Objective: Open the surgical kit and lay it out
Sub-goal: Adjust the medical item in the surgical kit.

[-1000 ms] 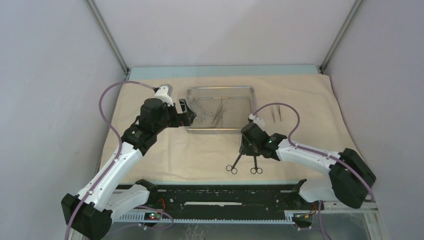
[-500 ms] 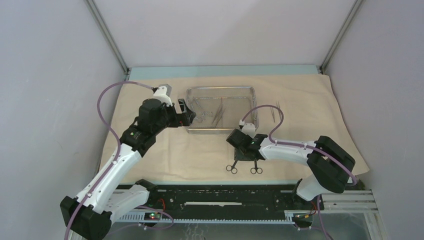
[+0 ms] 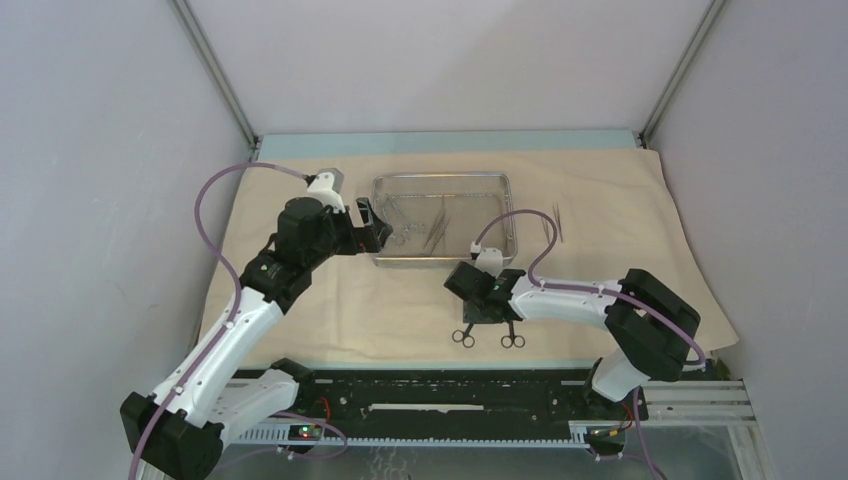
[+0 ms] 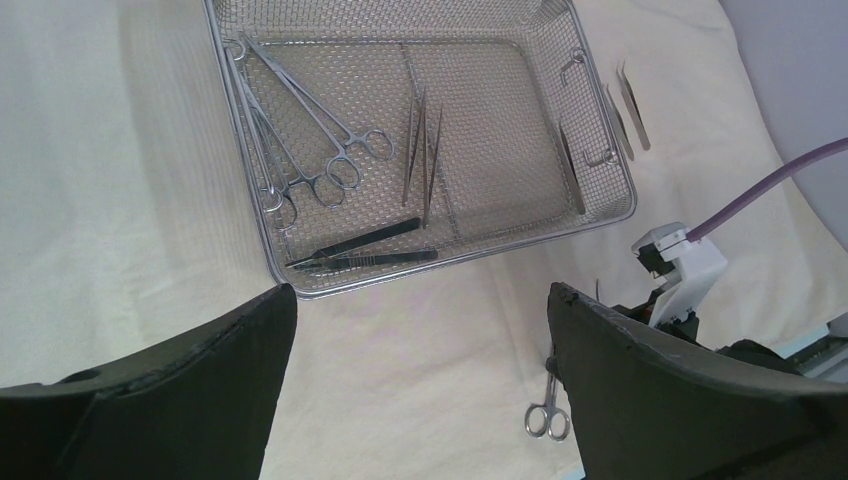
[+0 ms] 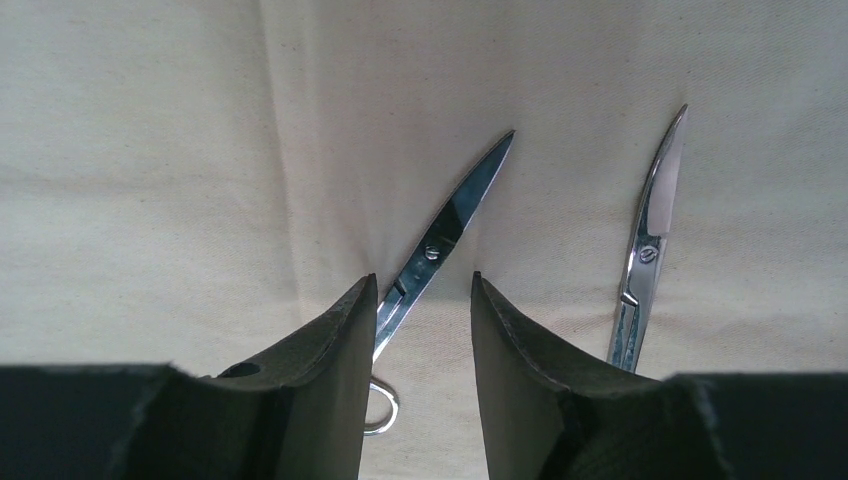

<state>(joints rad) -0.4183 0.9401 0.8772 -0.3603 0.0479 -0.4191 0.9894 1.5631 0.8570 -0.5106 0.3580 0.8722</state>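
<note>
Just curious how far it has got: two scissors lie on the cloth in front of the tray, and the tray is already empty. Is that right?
Not quite. The mesh tray is not empty: the left wrist view shows several ring-handled clamps and some tweezers in it. The two scissors do lie on the cloth in front of it.

No writing, label, brand, number or sign can be read in any of the views.
</note>
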